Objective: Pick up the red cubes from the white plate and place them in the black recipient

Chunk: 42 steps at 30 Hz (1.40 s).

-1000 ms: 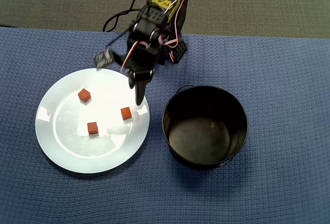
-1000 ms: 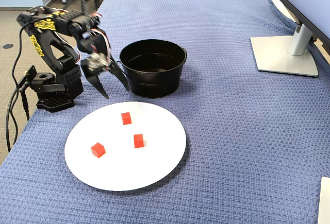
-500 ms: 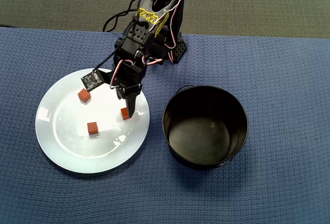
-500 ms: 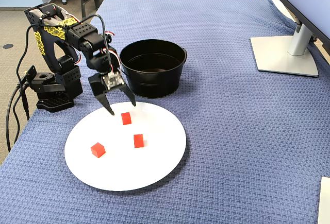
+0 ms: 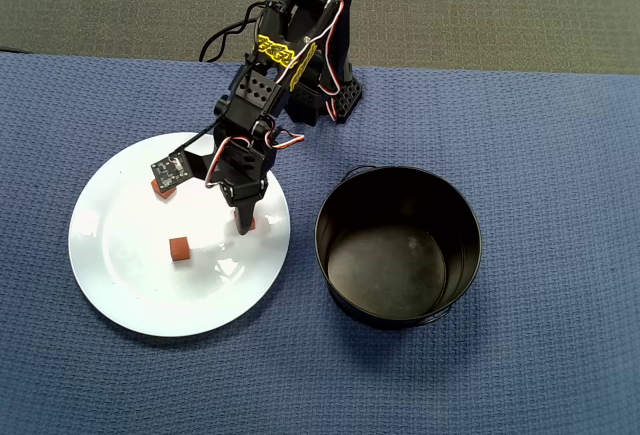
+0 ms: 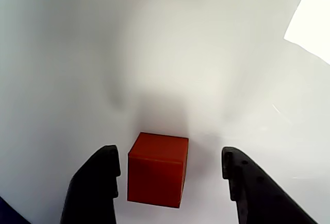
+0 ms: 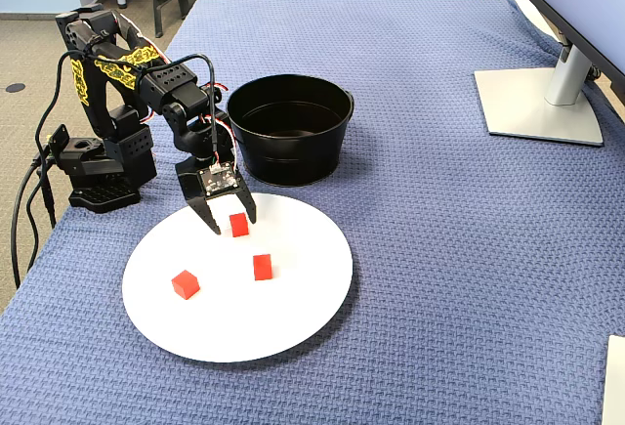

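While partly open, pincer point(image 6: 167, 175) straddles one red cube point(image 6: 157, 169) — on white plate point(image 6: 216, 54).

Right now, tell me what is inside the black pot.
The black pot looks empty: bare glossy bottom in the overhead view, no cubes. The fixed view hides part of the bottom behind its near wall. All three red cubes lie on the white plate.
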{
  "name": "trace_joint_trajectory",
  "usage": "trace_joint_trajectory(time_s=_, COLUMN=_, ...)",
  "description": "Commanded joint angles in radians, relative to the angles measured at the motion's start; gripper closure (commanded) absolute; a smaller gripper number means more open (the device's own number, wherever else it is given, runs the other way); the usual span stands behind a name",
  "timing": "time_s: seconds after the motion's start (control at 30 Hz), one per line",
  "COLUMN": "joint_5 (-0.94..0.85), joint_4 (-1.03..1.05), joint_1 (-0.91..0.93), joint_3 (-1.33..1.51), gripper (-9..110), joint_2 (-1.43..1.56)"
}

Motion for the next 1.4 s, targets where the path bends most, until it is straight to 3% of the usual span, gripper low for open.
trace_joint_trajectory(time_s=0.0, joint_5=0.023, joint_4=-0.028, joint_1=-0.032, joint_3=-0.021, gripper=87, joint_2=0.006)
trace_joint_trajectory(time_s=0.5, joint_5=0.091, joint_4=-0.063, joint_1=-0.058, joint_3=0.021, gripper=102, joint_2=0.048)
trace_joint_trajectory(time_s=0.73, joint_5=0.249, joint_4=0.202, joint_1=-0.091, joint_3=-0.175, gripper=102, joint_2=0.232)
trace_joint_trajectory(time_s=0.97, joint_5=0.532, joint_4=0.446, joint_1=-0.261, joint_3=-0.482, gripper=102, joint_2=0.380)
trace_joint_trajectory(time_s=1.3, joint_5=0.781, joint_4=0.623, joint_1=-0.664, joint_3=-0.982, gripper=101, joint_2=-0.044)
trace_joint_trajectory(time_s=1.37, joint_5=0.755, joint_4=0.638, joint_1=-0.769, joint_3=-0.951, gripper=83, joint_2=-0.071)
